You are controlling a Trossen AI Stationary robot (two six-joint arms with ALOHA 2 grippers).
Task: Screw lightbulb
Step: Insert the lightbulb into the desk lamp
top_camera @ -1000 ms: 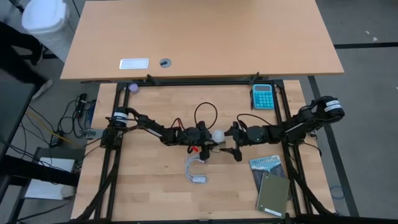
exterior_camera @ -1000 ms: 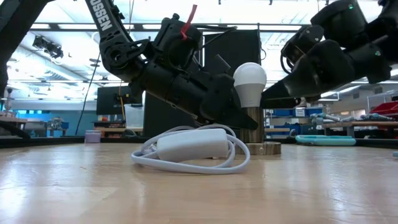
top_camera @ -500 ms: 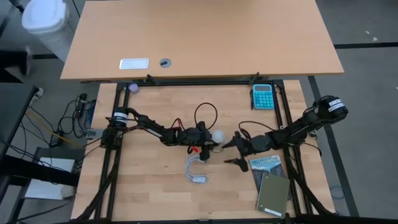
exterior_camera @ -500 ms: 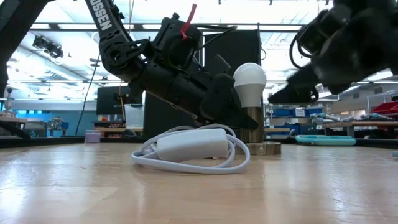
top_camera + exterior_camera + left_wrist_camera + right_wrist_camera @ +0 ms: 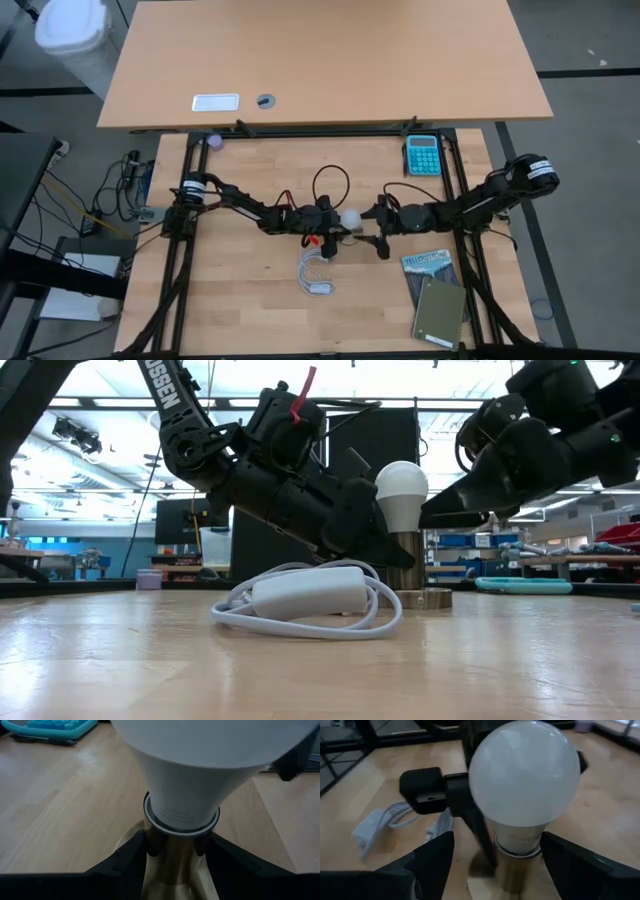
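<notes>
Right gripper point(image 5: 377, 226) back beside lightbulb point(image 5: 350, 217), fingers spread; left gripper point(image 5: 172, 851) clamped on socket point(image 5: 407, 572); cord point(image 5: 305, 598) nearby.

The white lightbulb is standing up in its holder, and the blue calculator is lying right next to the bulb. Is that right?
Not quite. The lightbulb does stand upright in its holder, but the blue calculator lies apart from it, near the table's far edge on the right arm's side. The high view shows this.

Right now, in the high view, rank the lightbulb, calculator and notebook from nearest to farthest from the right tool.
1. lightbulb, just left of the right tool.
2. calculator, toward the table's far edge.
3. notebook, at the near right corner.
</notes>
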